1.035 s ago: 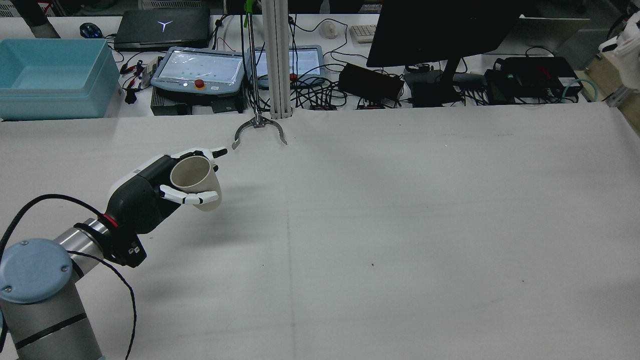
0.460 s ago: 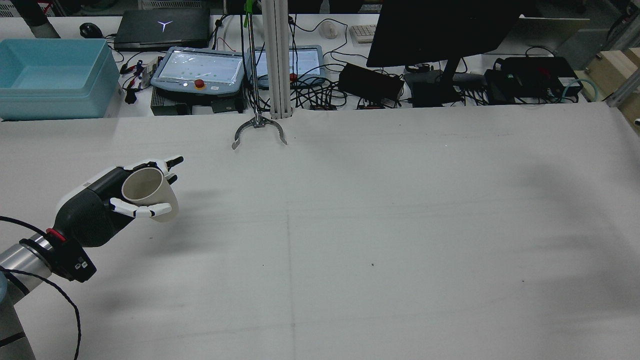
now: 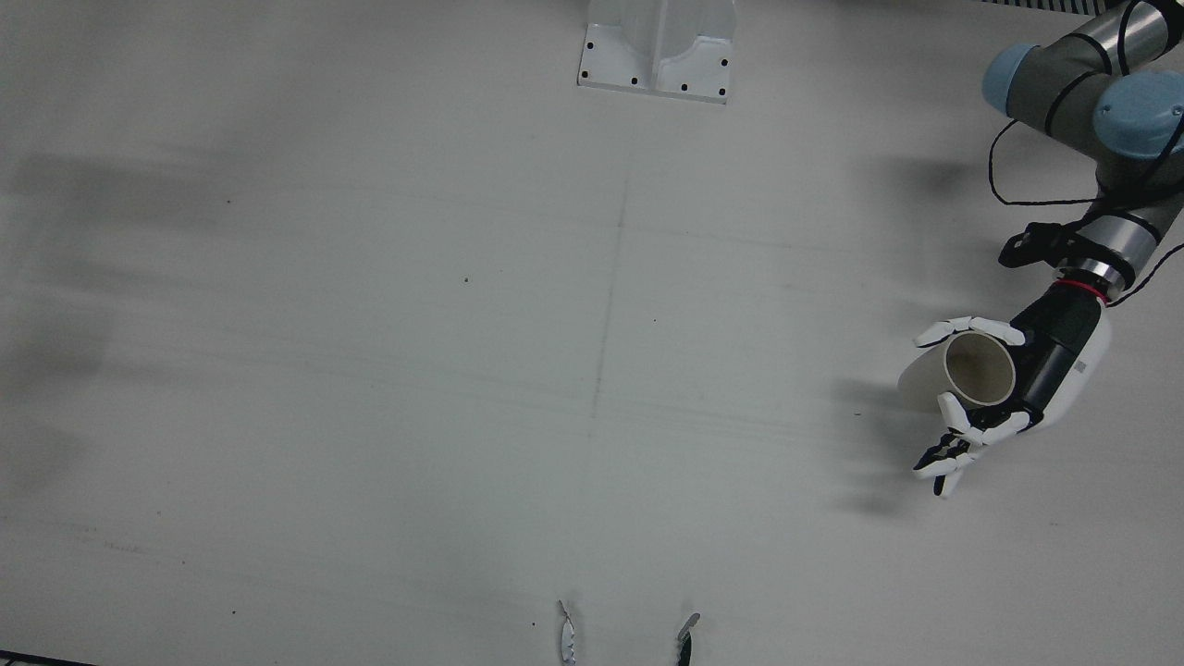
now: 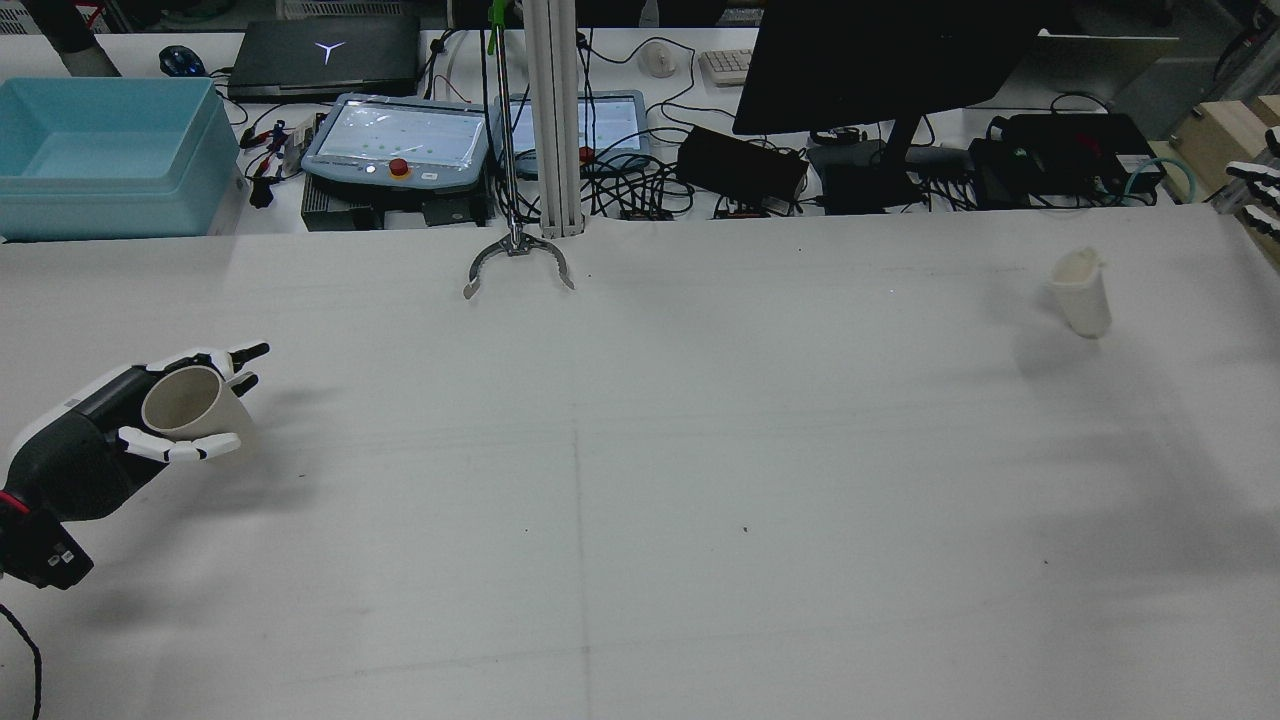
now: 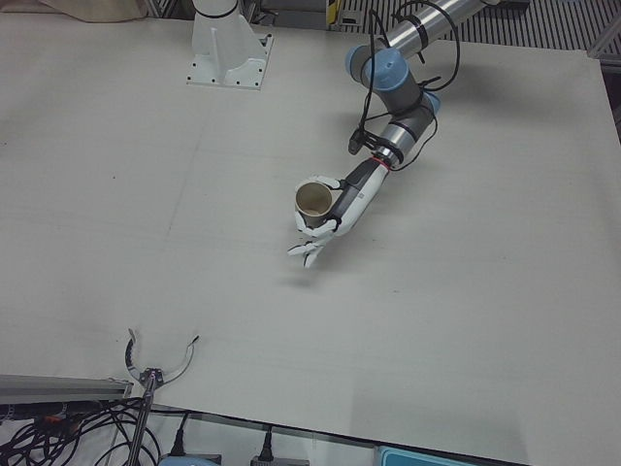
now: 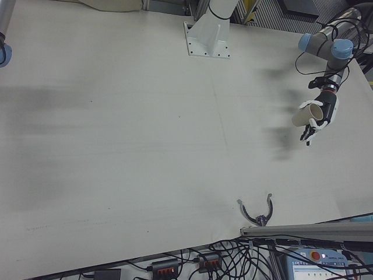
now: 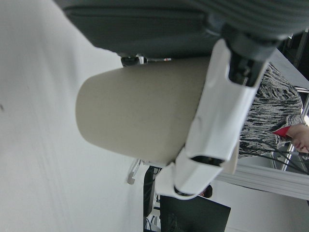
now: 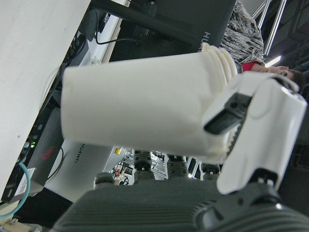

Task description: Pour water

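My left hand [image 4: 80,455] is shut on a beige cup [image 4: 180,402] and holds it tilted, mouth up, just above the table at the far left of the rear view. The hand [image 3: 1050,365] and cup [image 3: 976,370] also show in the front view, and the cup [image 7: 140,111] in the left hand view. In the right hand view my right hand [image 8: 256,121] is open, with a white cup [image 8: 145,106] in front of its palm. In the rear view that white cup [image 4: 1085,288] shows blurred at the right. Only the right hand's fingertips [image 4: 1258,185] show there, at the edge.
A metal claw tool [image 4: 515,262] lies at the table's far edge by the grey post [image 4: 555,110]. Beyond it are a blue bin [image 4: 100,150], tablets, a monitor and cables. A pedestal base [image 3: 657,55] stands at the robot's side.
My left hand has carried the beige cup steadily left and nearer in the rear view. The white cup has appeared at the right; the right hand showed top right 1 s ago.
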### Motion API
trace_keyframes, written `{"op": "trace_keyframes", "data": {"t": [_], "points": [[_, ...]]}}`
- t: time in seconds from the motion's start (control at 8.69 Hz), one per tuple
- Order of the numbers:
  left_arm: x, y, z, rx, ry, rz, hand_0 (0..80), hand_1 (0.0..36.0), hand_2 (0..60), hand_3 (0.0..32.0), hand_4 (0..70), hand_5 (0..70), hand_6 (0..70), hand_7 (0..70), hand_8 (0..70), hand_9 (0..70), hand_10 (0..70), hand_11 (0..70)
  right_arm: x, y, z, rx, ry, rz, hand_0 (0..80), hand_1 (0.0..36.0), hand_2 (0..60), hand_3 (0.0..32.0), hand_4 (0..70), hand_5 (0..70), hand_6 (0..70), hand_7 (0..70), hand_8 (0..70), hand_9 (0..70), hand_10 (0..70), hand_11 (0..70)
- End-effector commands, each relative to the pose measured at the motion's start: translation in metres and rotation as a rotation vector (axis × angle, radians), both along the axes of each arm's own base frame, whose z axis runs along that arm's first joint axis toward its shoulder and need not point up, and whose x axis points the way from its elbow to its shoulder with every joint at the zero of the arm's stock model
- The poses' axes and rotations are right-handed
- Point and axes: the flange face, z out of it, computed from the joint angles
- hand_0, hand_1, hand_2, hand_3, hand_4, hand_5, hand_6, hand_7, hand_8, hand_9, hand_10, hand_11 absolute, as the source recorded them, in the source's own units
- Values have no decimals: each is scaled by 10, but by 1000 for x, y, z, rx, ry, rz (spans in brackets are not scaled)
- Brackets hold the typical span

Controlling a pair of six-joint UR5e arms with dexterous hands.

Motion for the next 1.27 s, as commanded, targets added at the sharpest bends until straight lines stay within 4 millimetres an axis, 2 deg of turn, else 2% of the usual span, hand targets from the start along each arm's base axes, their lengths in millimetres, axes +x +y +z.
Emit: {"op": "trace_keyframes", "data": {"t": [0.0, 0.12, 0.23, 0.35, 0.69, 0.81, 0.92, 1.04, 1.15], "points": [[-34, 18, 122, -22, -67, -19, 800, 360, 600, 0, 386, 700, 168, 170, 50, 20, 53, 119, -6, -2, -5, 8, -24, -19, 424, 55, 0, 320, 0, 8, 0, 0, 0, 0, 0, 0], [-36, 20, 144, -23, -83, -21, 800, 360, 600, 0, 396, 700, 170, 173, 50, 20, 52, 118, -4, -1, -8, 14, -34, -20, 447, 76, 0, 320, 0, 12, 0, 0, 0, 0, 0, 0], [-48, 28, 168, -27, -105, -23, 800, 360, 600, 0, 395, 700, 171, 173, 52, 20, 54, 121, -3, 15, -5, 12, -31, -20, 461, 102, 0, 320, 0, 17, 0, 0, 0, 0, 0, 0], [-65, 26, 175, -31, -109, -50, 800, 360, 600, 0, 394, 700, 168, 173, 53, 20, 53, 120, -3, 26, -2, 8, -29, -21, 460, 104, 0, 320, 0, 17, 0, 0, 0, 0, 0, 0], [-84, 17, 175, -15, -142, -84, 800, 360, 600, 0, 398, 700, 182, 186, 58, 23, 51, 116, -1, 43, 0, 3, -32, -20, 467, 125, 0, 320, 0, 23, 0, 0, 0, 0, 0, 0], [-87, 17, 176, -16, -144, -89, 800, 360, 217, 0, 278, 700, 165, 165, 48, 19, 31, 83, -1, 45, -1, 4, -32, -20, 468, 128, 0, 320, 0, 23, 0, 0, 0, 0, 0, 0], [-89, 19, 178, -20, -148, -89, 800, 359, 35, 0, 232, 459, 123, 107, 22, 7, 1, 35, -1, 45, -1, 8, -30, -20, 468, 131, 0, 320, 0, 24, 0, 0, 0, 0, 0, 0], [-90, 20, 179, -21, -150, -87, 800, 344, 0, 0, 224, 0, 92, 55, 8, 0, 0, 16, -1, 45, -2, 8, -30, -20, 469, 134, 0, 320, 0, 24, 0, 0, 0, 0, 0, 0], [-91, 21, 180, -23, -152, -88, 800, 320, 0, 0, 158, 0, 80, 31, 6, 0, 0, 2, 0, 42, -10, 24, -30, -20, 470, 137, 0, 320, 0, 25, 0, 0, 0, 0, 0, 0]]}}
